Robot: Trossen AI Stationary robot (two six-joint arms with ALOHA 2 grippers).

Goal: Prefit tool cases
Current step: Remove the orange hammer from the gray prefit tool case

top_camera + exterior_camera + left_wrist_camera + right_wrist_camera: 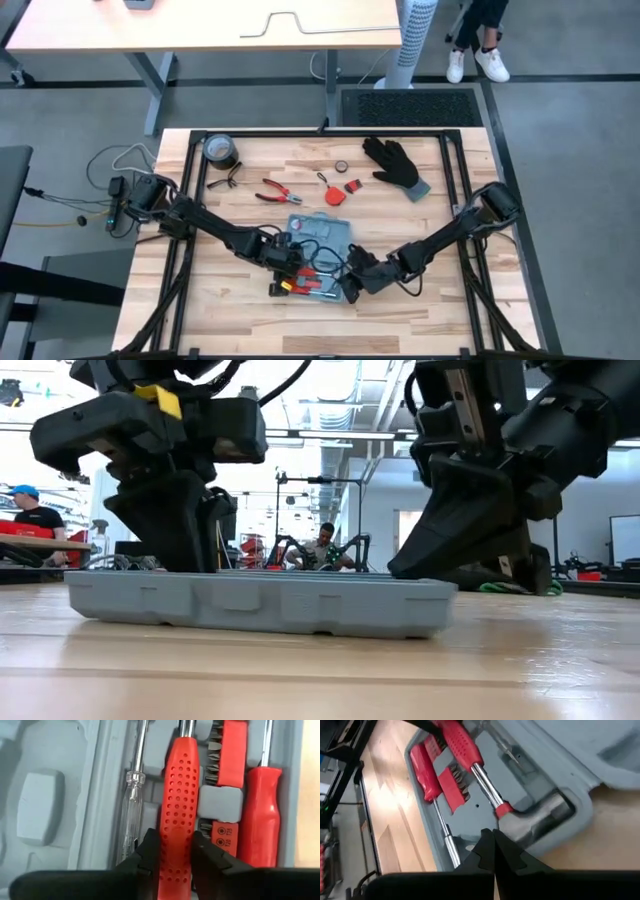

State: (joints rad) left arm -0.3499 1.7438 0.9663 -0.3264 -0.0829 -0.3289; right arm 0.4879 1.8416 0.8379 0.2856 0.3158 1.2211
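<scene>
The blue-grey tool case lies open and flat on the wooden table, seen edge-on in the low view. In its tray lie a red-handled hammer, a red screwdriver, a clear-handled screwdriver and a red bit holder. My left gripper is over the case's near left part, shut on the hammer's handle. My right gripper is shut, its tips at the case's near right rim beside the hammer's steel head. My left gripper pinches the hammer's red perforated handle between its two fingers, one on each long side. The fingers come from above and lie across the handle. The hammer lies along the tray, its head toward the case's right end. My right gripper has its shut fingertips down at the case's rim next to the hammer's head, coming in at a slant from the right. In the low view its tip sits on the case's right end; the fingers hide the exact spot.
On the far half of the table lie a dark tape roll, red-handled pliers, a red tape measure, a small ring and a black glove. Bare wood shows near the front edge.
</scene>
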